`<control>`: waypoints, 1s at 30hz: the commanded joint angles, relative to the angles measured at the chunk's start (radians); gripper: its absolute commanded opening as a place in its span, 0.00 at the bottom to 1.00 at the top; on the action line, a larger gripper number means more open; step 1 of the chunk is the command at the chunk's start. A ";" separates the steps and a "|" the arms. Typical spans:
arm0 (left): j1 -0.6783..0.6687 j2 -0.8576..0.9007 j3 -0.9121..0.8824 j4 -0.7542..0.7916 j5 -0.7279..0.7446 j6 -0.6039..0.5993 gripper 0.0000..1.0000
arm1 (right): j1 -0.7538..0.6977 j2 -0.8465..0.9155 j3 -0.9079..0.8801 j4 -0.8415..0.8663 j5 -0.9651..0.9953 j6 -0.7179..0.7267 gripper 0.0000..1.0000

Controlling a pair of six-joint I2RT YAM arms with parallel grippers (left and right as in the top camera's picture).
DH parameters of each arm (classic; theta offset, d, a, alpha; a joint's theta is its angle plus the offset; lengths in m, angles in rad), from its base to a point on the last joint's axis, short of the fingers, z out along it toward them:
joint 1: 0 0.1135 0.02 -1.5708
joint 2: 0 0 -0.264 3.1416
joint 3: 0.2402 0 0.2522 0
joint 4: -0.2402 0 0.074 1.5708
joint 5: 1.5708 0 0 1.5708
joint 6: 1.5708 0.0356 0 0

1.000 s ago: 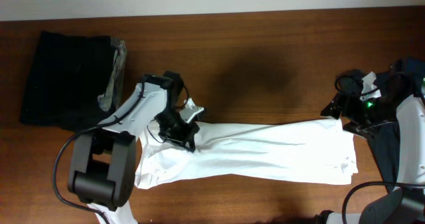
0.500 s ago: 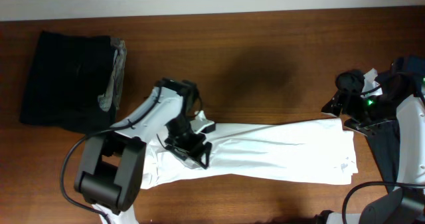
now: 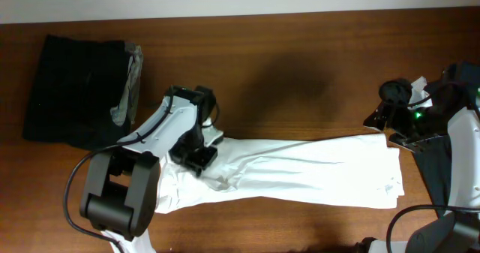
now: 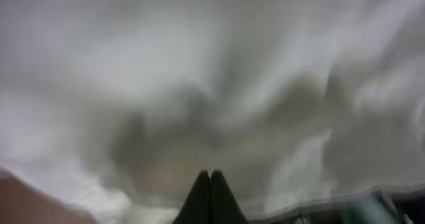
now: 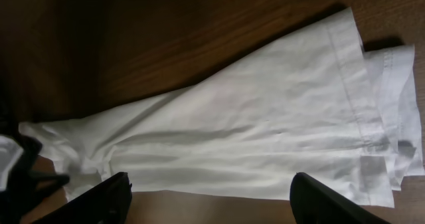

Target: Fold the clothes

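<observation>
White garment on wooden table, left hand pinched together over it, right hand apart.

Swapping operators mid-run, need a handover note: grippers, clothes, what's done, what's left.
Left gripper: shut, down on the left end of the white garment; can't tell if it pinches fabric.
Right gripper: open, above the garment's right end, holding nothing.
White garment: stretched long across the table, wrinkled at left.
Done: dark folded pile, far left.
Left: fold the white garment.
</observation>
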 commanded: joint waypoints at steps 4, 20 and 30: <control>0.013 -0.031 -0.066 -0.129 0.069 -0.016 0.00 | 0.006 0.003 0.000 0.014 0.011 0.017 0.80; 0.106 -0.045 -0.139 0.050 0.289 -0.014 0.00 | 0.006 0.003 0.000 0.012 0.011 0.016 0.80; 0.116 -0.047 -0.098 -0.077 0.170 0.006 0.00 | 0.006 0.003 0.000 0.014 0.011 0.016 0.80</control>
